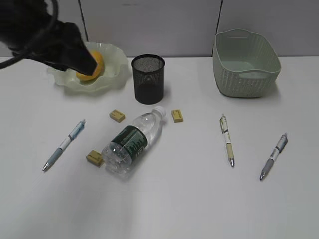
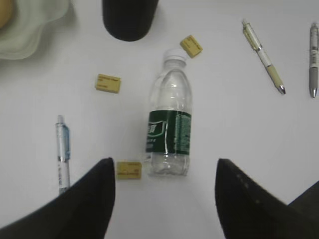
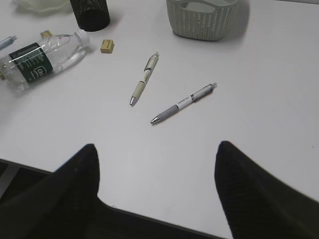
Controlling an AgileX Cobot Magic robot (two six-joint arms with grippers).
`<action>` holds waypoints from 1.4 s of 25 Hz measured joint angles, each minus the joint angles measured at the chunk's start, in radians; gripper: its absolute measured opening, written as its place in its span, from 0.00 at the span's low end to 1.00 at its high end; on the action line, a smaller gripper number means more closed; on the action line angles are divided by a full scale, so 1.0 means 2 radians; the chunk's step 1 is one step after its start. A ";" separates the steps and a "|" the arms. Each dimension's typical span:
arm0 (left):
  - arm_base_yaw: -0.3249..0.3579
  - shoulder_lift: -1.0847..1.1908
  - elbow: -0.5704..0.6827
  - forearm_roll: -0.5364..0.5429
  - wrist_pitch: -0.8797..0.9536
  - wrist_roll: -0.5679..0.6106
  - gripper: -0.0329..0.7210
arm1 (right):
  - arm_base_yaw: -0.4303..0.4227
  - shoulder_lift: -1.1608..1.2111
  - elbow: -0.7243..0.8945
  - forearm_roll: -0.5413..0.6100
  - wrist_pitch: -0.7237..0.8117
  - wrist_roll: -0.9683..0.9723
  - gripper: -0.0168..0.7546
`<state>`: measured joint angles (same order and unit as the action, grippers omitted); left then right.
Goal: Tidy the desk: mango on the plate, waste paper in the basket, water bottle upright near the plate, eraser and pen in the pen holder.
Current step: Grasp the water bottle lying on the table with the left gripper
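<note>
The water bottle lies on its side in the middle of the desk, cap toward the black mesh pen holder. The mango rests on the wavy green plate at the back left. Three yellow erasers and three pens lie loose. The basket stands at the back right. My left gripper hangs open above the bottle's base, holding nothing. My right gripper is open and empty over the desk's near edge. The waste paper is out of view.
My left arm is a dark blur at the top left of the exterior view, covering part of the plate. A grey partition wall runs behind the desk. The front edge of the desk shows under my right gripper.
</note>
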<state>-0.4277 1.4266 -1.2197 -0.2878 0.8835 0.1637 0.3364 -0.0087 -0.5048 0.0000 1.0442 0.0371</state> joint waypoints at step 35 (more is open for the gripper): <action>-0.115 0.421 -0.343 0.144 0.166 -0.108 0.84 | 0.000 0.000 0.000 0.000 0.000 0.000 0.76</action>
<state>-0.6583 2.2692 -1.9054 0.0000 1.2145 -0.0522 0.3364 -0.0087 -0.5048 0.0000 1.0442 0.0371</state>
